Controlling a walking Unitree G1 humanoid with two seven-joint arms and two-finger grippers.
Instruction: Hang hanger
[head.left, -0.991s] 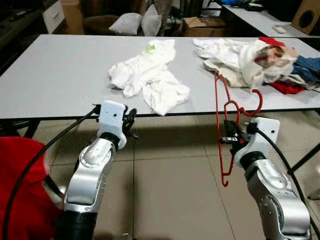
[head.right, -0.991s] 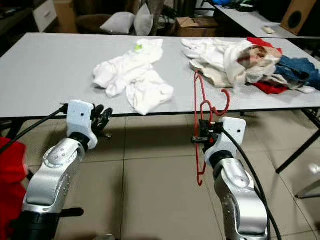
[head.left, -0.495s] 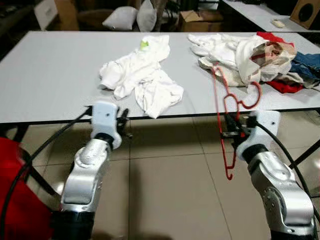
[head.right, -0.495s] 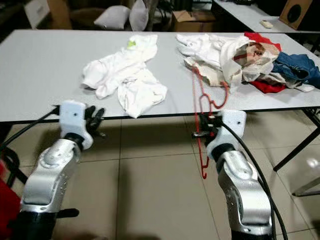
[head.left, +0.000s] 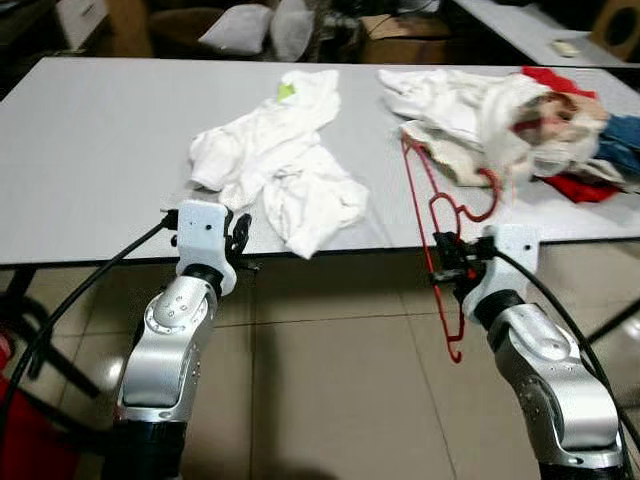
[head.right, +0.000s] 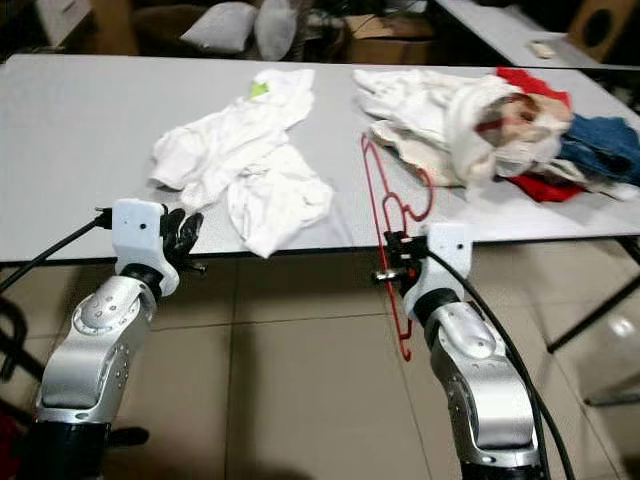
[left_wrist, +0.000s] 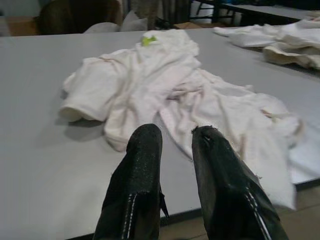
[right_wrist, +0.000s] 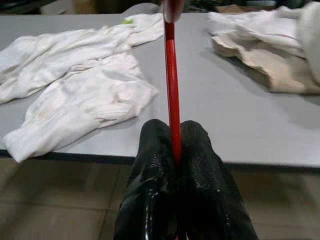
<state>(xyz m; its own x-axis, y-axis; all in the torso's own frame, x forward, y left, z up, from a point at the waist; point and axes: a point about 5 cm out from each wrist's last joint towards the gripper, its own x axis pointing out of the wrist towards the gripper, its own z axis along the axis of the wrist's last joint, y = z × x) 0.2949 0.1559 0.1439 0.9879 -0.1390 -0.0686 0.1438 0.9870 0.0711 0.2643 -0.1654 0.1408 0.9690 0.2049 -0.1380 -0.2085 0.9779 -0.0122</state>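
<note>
Red hanger (head.left: 440, 240) is pinched between right gripper (head.left: 447, 268) fingers at bench (head.left: 90, 150) front edge, likely light, stiff, slick thin wire prone to pivoting, so best gripped near the hook; left gripper (left_wrist: 175, 150) fingers slightly parted, empty

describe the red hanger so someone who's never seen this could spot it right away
Find the long grey table with clothes on it, then its near edge on the right. There the right gripper pinches a thin red hanger standing upright, the only bare wire shape among soft white garments.
</note>
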